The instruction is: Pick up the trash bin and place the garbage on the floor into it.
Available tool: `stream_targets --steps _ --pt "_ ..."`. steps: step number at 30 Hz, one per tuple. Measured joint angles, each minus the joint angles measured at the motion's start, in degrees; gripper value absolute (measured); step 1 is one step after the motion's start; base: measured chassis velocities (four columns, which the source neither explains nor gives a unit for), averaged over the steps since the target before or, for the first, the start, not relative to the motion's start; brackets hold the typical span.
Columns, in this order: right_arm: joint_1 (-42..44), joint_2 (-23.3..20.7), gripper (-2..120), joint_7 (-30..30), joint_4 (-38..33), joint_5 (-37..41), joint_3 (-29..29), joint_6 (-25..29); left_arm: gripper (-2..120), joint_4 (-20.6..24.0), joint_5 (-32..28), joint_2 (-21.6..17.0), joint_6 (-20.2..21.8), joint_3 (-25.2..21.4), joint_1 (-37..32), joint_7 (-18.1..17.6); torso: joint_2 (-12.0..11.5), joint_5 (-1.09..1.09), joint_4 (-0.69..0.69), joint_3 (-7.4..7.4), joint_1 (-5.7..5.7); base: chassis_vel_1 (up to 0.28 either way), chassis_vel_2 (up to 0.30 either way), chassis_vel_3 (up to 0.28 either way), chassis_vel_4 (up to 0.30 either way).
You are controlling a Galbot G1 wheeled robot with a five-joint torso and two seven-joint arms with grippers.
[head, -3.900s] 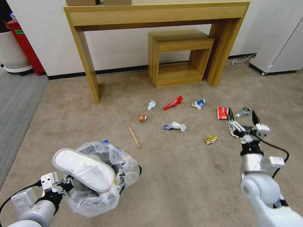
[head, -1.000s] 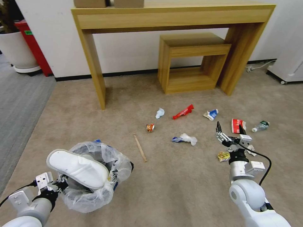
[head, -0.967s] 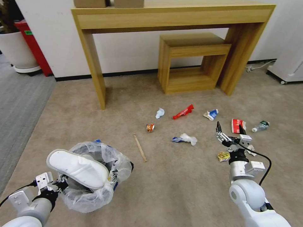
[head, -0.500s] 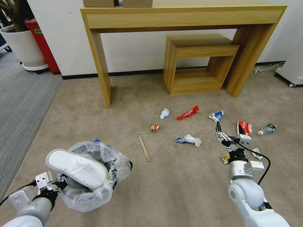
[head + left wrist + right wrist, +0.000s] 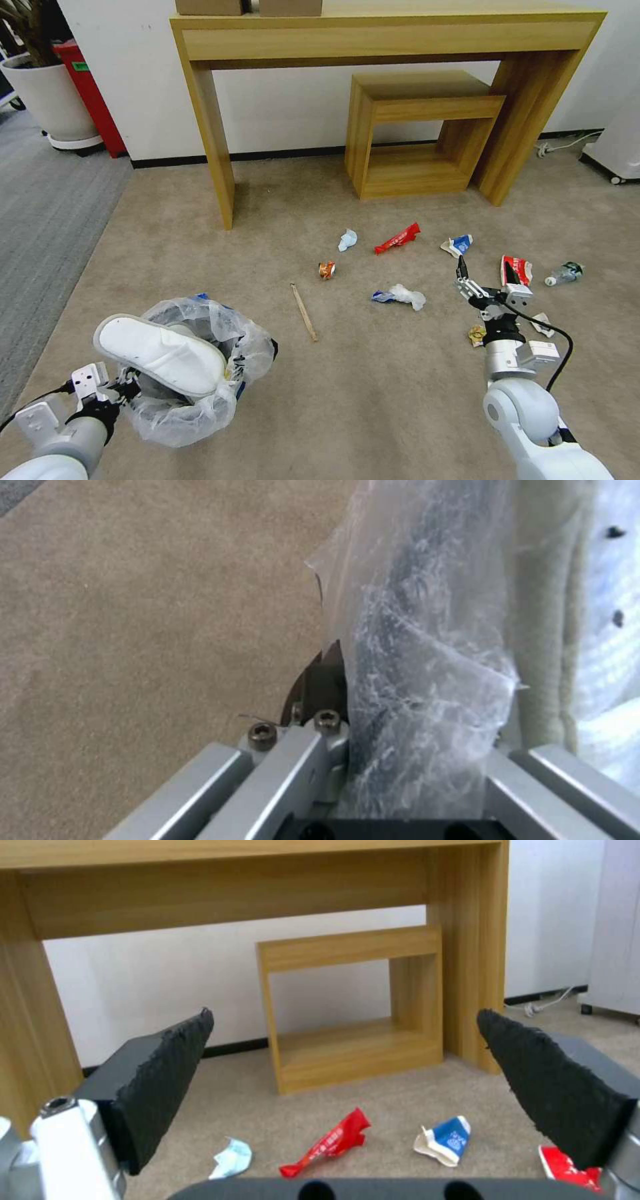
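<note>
The trash bin point(image 5: 248, 352), wrapped in a crinkled translucent liner point(image 5: 413, 680), hangs low at the near left with my left gripper point(image 5: 119, 392) shut on its rim. A white slipper point(image 5: 160, 347) lies across its mouth. On the beige floor point(image 5: 373, 407) lies the garbage: a red wrapper point(image 5: 397, 238) point(image 5: 330, 1142), a blue-white carton point(image 5: 457, 245) point(image 5: 443, 1140), a red pack point(image 5: 517, 270), a clear bottle point(image 5: 563, 273), tissues point(image 5: 401, 295), a wooden stick point(image 5: 303, 321) and a yellow wrapper point(image 5: 476, 335). My right gripper point(image 5: 483, 277) point(image 5: 353, 1075) hovers open above the yellow wrapper, holding nothing.
A tall wooden console table point(image 5: 387, 33) stands against the wall with a smaller wooden unit point(image 5: 420, 107) under it. A potted plant point(image 5: 47, 93) and a red object point(image 5: 90, 93) stand at the far left beside grey carpet point(image 5: 47, 220). A white appliance point(image 5: 623, 140) is at the far right.
The camera has moved, so the whole picture slid right earlier. My right gripper now sits farther left among the litter. The bin has dipped slightly.
</note>
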State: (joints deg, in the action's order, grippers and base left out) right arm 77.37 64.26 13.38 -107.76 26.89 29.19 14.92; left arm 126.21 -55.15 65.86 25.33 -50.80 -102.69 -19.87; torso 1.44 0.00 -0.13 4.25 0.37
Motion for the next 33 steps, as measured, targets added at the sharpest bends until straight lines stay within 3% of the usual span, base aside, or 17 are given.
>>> stream_targets --steps 33 --pt "0.8 0.0 100 -0.3 -0.4 -0.2 -0.3 0.1 0 0.8 -2.4 -0.8 2.0 -2.0 -0.9 -0.9 0.0 0.0 0.0 0.0 -0.01 -0.05 0.051 0.048 -0.048"
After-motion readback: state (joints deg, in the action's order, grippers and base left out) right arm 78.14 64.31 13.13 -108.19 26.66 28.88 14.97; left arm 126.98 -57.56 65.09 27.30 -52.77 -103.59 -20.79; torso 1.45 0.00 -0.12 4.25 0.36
